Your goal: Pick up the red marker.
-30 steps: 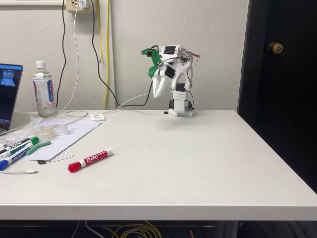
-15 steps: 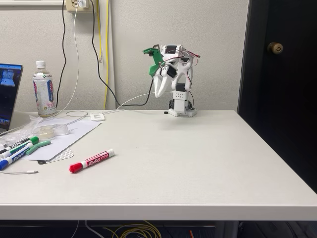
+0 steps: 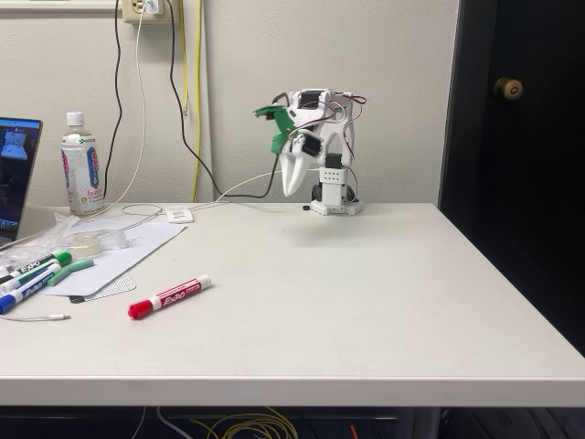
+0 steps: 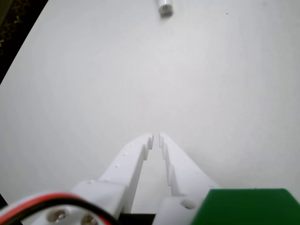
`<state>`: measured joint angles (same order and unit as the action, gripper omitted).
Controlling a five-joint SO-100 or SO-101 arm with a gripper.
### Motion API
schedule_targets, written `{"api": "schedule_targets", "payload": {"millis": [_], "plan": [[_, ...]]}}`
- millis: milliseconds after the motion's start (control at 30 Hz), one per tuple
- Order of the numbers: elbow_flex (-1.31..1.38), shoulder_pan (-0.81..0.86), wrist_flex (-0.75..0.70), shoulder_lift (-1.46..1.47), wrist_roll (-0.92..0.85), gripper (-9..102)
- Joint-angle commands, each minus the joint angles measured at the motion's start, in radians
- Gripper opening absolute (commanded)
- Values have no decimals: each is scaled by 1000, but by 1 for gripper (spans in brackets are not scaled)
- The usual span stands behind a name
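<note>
- Tabletop (image 3: 366, 302): a wide white surface. The arm's base stands at its far edge against the wall. The near and middle areas are bare except for the task item and a clutter group toward the left edge in the fixed view.
- Arm: folded upright over its base, well apart from the red marker. Judgement: the reach to the marker is long and diagonal, so a small aiming error at the start would grow into a miss at the far end.
- Bottle (image 3: 82, 165): stands upright behind the clutter, well to the left of the arm base in the fixed view. It lies off the likely path, so the risk of contact is low.
- Pincer (image 4: 156, 137): the jaws are pressed almost together, with a thin slit between the tips, and nothing is held. It hangs high above the tabletop, tips pointing down. Judgement: if it descends without spreading first, the tips would strike the barrel and roll it away.
- Red marker (image 3: 168, 296): lies flat on the tabletop, in front of and to the left of the arm base in the fixed view, red cap toward the near left. In the wrist view only its white end (image 4: 165, 7) shows at the top edge. Judgement: the round barrel can roll under an off-centre pinch.
- Green and blue markers (image 3: 41, 273): lie left of the red marker, near but apart. Judgement: an overshoot leftward could land on the wrong marker.
</note>
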<state>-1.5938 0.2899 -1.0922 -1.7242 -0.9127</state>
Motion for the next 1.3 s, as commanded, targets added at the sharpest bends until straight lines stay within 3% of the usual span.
{"api": "schedule_targets", "payload": {"millis": [0, 167, 267, 367, 500, 1067, 1133, 1267], "plan": [[166, -5, -26, 72, 11, 1], [311, -6, -46, 202, 17, 1], [538, -3, -152, 359, 12, 1], [930, -8, -337, 598, 17, 1], [1671, 8, -586, 1015, 15, 1], [1631, 15, -155, 1152, 40, 0], [1631, 25, -123, 1169, 35, 6], [1631, 52, -63, 1210, -26, 30]]}}
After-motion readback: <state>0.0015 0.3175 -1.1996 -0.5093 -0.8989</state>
